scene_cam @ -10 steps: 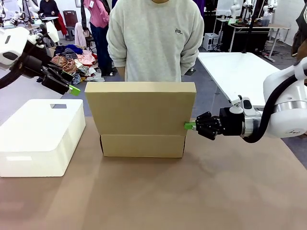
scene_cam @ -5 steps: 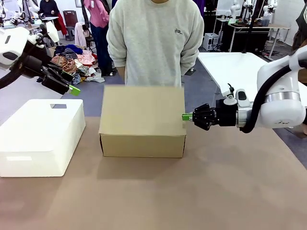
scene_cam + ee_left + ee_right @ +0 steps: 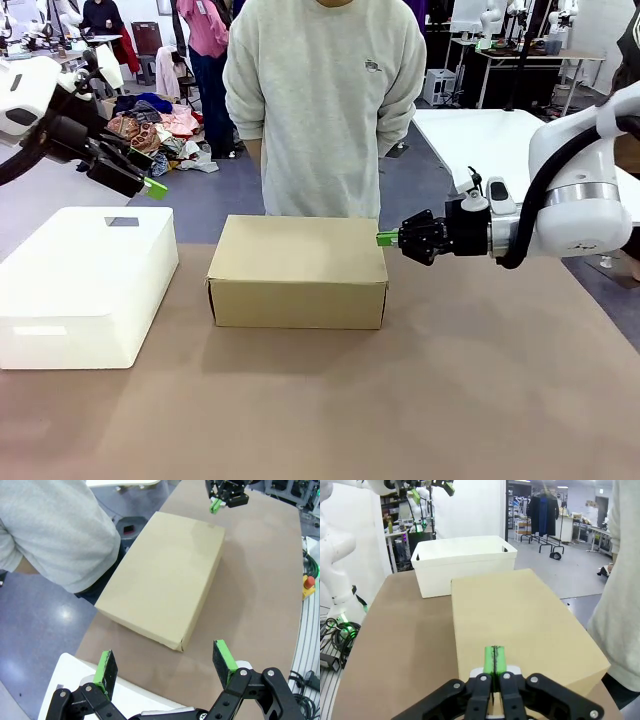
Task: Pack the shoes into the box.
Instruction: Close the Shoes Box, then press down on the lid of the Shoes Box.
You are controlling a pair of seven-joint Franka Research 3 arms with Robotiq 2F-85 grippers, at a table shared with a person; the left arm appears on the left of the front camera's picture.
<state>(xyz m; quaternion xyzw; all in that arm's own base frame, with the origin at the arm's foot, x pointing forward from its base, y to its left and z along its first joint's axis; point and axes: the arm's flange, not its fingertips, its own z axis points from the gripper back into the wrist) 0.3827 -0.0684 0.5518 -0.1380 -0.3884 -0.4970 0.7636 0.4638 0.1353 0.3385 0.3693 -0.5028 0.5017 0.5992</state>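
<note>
With my right tool [image 3: 384, 238] pinched shut and empty at the box [image 3: 298, 270] lid's far right corner, I'd press gently downward to seat it flat, my left tool [image 3: 152, 186] wide open, holding nothing.

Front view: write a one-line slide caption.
Lid down on the tan shoebox; the right hand, shut, sits at its top right edge, the left hand open above the white plastic box.
</note>
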